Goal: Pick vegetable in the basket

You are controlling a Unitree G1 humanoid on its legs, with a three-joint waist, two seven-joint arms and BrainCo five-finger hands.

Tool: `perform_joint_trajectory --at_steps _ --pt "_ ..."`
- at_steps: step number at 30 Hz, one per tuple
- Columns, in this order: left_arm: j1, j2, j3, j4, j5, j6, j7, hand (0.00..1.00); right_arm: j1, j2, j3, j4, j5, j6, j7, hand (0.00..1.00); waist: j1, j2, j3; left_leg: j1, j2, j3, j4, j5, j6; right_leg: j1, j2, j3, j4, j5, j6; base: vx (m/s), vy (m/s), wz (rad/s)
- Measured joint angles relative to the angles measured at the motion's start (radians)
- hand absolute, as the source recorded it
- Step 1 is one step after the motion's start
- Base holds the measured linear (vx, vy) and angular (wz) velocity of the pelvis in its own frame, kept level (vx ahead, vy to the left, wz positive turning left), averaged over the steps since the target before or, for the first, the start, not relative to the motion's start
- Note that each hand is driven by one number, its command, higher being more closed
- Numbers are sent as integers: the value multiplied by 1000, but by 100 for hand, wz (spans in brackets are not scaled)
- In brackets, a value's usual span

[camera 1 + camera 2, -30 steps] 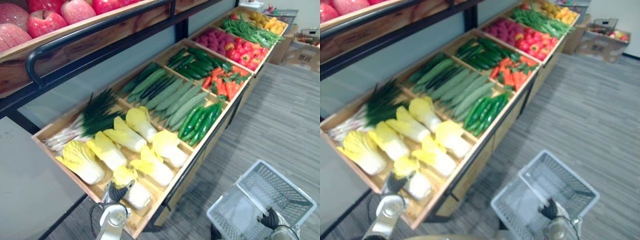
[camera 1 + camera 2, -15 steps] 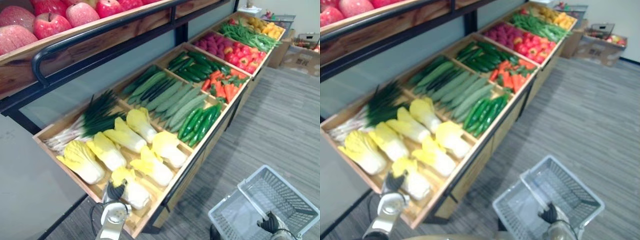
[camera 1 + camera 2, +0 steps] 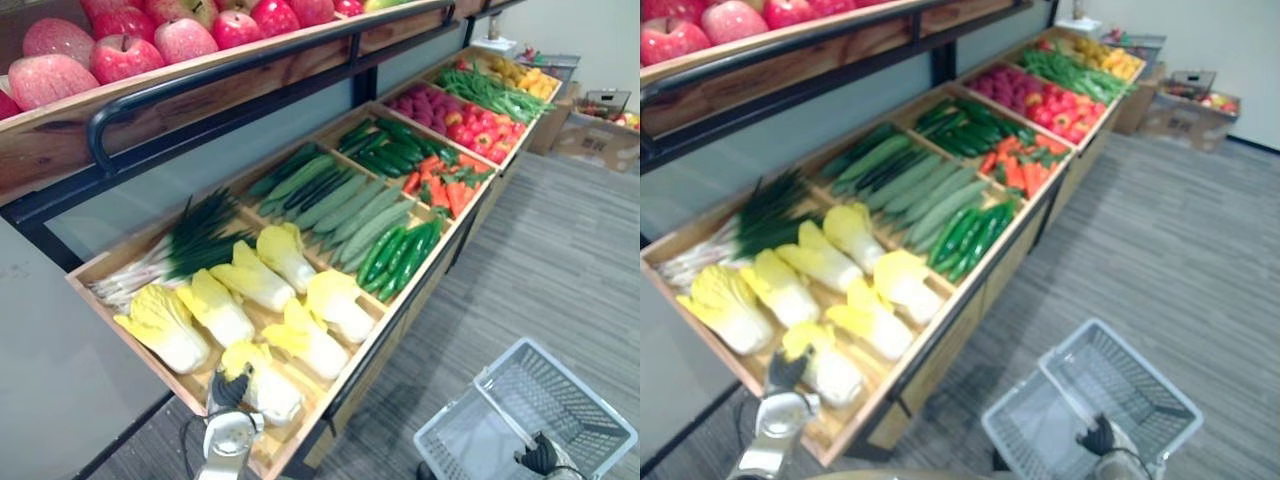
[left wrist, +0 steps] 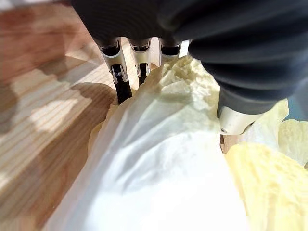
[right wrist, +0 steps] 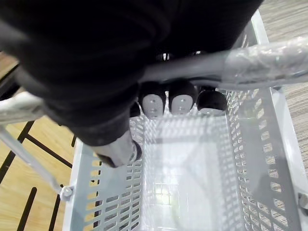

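My left hand (image 3: 228, 392) rests on the leafy end of the nearest napa cabbage (image 3: 268, 382), which lies in the front corner of the wooden crate (image 3: 300, 440). In the left wrist view its straight fingers (image 4: 119, 77) run down one side of the cabbage (image 4: 159, 159) and the thumb (image 4: 238, 113) sits against the other side. My right hand (image 3: 540, 455) is shut on the handle (image 5: 260, 60) of a white plastic basket (image 3: 600, 415), which hangs above the floor at the lower right with nothing in it.
Several more cabbages (image 3: 250, 285) fill the same crate, with green onions (image 3: 180, 250) behind them. Cucumbers (image 3: 340, 195), carrots (image 3: 445, 180) and peppers (image 3: 480, 125) follow along the stand. Apples (image 3: 150, 40) sit on the shelf above. Cardboard boxes (image 3: 600, 130) stand far right on grey floor.
The camera has shifted, so the whole stand sits a little differently. My left hand stays on the same cabbage, and the basket still hangs from my right hand.
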Motion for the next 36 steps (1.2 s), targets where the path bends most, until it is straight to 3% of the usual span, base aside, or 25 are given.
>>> perform_joint_trajectory --at_steps 8,16,36 --pt "58 -27 -15 -79 -65 8 -67 100 12 14 -14 0 0 6 0 100 -18 -3 -24 1 -5 -5 -4 1 2 3 -5 -8 0 2 2 4 0 1" --pt "86 -49 -36 -173 -103 9 -73 100 23 34 -20 0 -2 8 -1 100 -21 -18 -43 20 -1 -1 -8 1 1 18 -4 -8 0 1 2 0 -2 0" --pt "146 -101 -47 -334 -103 6 -93 100 54 60 -58 -5 -8 8 -21 100 -20 -17 -52 40 16 4 -15 -1 -1 35 12 -11 11 -11 -17 0 0 0"
